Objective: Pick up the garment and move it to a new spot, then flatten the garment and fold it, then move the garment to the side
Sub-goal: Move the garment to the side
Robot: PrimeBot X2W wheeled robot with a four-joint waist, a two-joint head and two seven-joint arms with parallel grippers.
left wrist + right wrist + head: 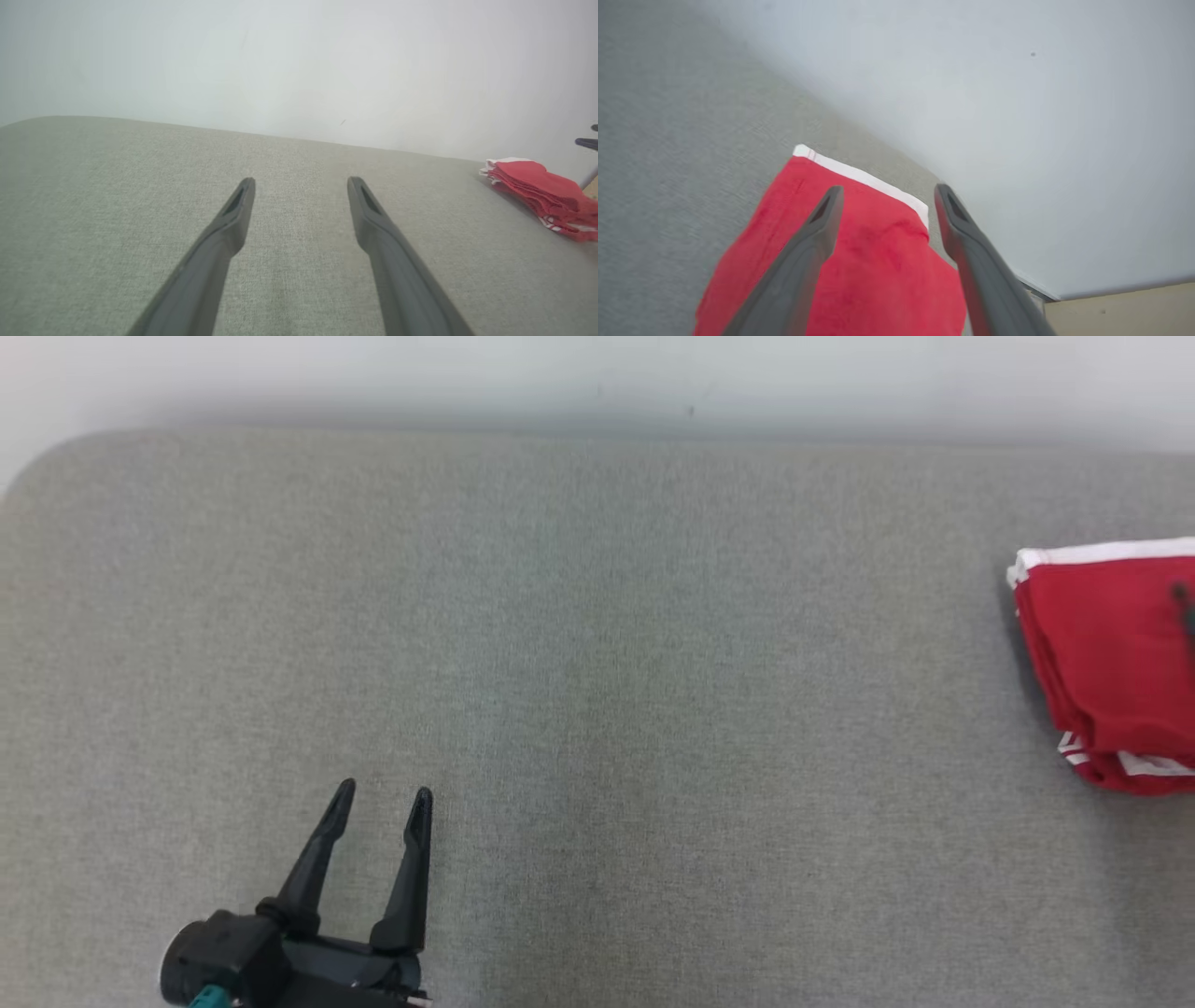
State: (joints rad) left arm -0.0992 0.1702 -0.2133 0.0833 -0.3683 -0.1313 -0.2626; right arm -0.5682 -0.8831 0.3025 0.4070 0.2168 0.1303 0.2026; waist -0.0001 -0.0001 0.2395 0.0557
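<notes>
The garment [1106, 653] is red with white trim, folded into a small stack at the right edge of the grey table [597, 709]. It also lies at the far right in the left wrist view as a layered garment [542, 191]. My right gripper [886, 196] hovers open just above the garment [868, 266], fingers apart with nothing between them. A dark sliver of that gripper's finger [1184, 607] shows over the red cloth. My left gripper [383, 795] stands open at the lower left, far from the garment, holding nothing.
A pale wall [597, 383] runs behind the table's far edge. The table's right end and a beige board or box show past the garment. Bare grey surface stretches between my left gripper and the garment.
</notes>
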